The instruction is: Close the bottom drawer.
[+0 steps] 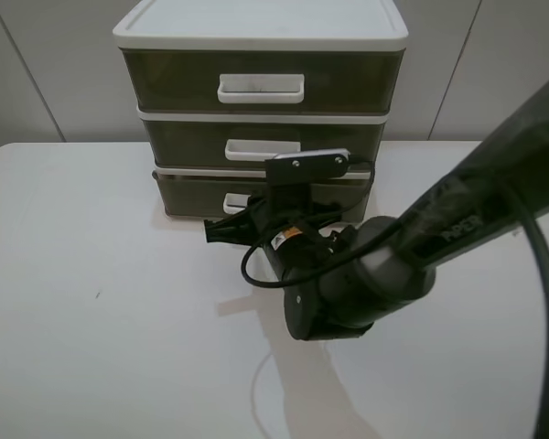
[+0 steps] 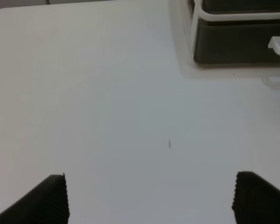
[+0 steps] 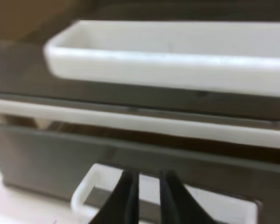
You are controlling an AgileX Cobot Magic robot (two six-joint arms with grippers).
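Observation:
The bottom drawer (image 1: pixel 190 194) is the lowest smoky brown drawer of the white-framed three-drawer unit (image 1: pixel 261 32), and its front stands slightly proud of the drawers above. My right gripper (image 1: pixel 256 212) is at its white loop handle (image 3: pixel 86 189), fingers (image 3: pixel 126 198) almost together against the drawer front (image 3: pixel 46 156). The arm hides most of the handle in the high view. My left gripper (image 2: pixel 150 183) is open and empty over bare table; its view shows the drawer (image 2: pixel 238 42) far off. The left arm is out of the high view.
The middle drawer's handle (image 3: pixel 177 56) sits just above my right gripper. The unit stands at the back of the white table (image 1: pixel 91 302) near the wall. The right arm (image 1: pixel 366 274) crosses the table's middle and right.

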